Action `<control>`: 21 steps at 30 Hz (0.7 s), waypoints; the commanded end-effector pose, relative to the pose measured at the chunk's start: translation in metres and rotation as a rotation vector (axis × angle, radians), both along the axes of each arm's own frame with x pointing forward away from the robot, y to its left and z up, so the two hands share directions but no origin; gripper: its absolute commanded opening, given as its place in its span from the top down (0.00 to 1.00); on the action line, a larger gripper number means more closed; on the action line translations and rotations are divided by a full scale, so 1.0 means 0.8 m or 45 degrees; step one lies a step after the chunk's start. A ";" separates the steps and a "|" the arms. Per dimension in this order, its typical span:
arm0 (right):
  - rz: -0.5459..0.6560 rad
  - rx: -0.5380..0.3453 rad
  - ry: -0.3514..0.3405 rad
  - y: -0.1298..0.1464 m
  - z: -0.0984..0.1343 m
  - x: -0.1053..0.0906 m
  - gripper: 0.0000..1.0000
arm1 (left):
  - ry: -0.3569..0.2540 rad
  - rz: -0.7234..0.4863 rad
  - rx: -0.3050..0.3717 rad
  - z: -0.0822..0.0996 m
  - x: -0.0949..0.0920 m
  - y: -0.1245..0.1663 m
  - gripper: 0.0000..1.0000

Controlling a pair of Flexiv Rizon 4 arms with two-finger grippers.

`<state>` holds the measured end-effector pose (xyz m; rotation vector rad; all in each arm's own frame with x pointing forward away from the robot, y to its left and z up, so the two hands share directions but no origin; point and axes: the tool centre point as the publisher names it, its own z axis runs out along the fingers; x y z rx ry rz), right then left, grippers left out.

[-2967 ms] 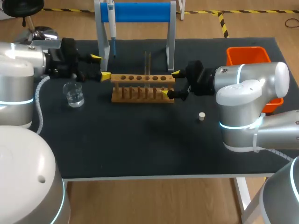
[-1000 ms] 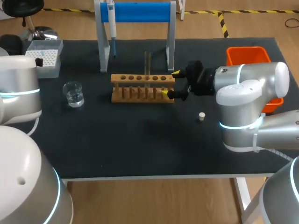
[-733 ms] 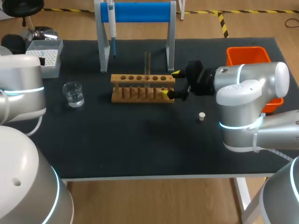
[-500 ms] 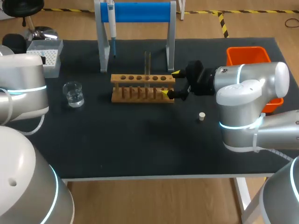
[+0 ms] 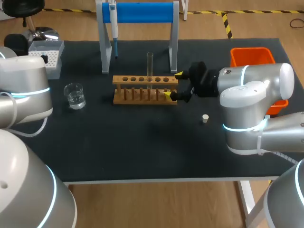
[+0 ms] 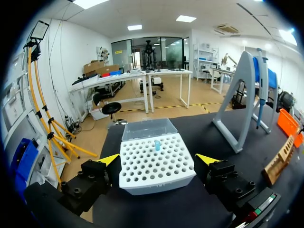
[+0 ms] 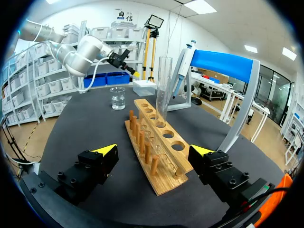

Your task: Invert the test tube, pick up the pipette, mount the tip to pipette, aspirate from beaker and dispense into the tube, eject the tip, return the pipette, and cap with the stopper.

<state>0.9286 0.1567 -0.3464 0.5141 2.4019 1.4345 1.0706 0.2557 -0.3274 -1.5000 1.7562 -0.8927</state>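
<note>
One step looks done: the test tube point(image 5: 150, 65) stands mouth-up in the rack point(image 5: 142, 80); the pipette point(image 5: 114, 28) hangs untouched (stopper point(image 5: 205, 118) lying loose); both arms' jaws apart, empty.

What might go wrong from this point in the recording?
1. The right gripper has its open fingers on either side of one end of the wooden rack. A sideways move could jolt it and topple the tall test tube standing in it.
2. The tip box seems to hold a single tip, so a failed mount leaves no spare.
3. The stopper lies loose near the right arm and could be swept away.
</note>
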 end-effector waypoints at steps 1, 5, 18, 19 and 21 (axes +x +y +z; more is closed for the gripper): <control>0.003 0.002 0.000 -0.001 0.000 0.000 0.00 | -0.013 0.004 0.001 -0.010 0.010 -0.002 0.00; 0.003 0.002 0.000 -0.001 0.000 0.000 0.00 | -0.019 0.007 -0.007 -0.012 0.016 -0.001 0.00; 0.003 0.002 0.000 -0.001 0.000 0.000 0.00 | -0.033 0.006 -0.012 -0.018 0.033 -0.006 0.00; 0.003 0.002 0.000 -0.001 0.000 0.000 0.00 | -0.033 0.005 -0.013 -0.018 0.034 -0.006 0.00; 0.003 0.002 0.000 -0.001 0.000 0.000 0.00 | -0.033 0.003 -0.012 -0.019 0.036 -0.007 0.00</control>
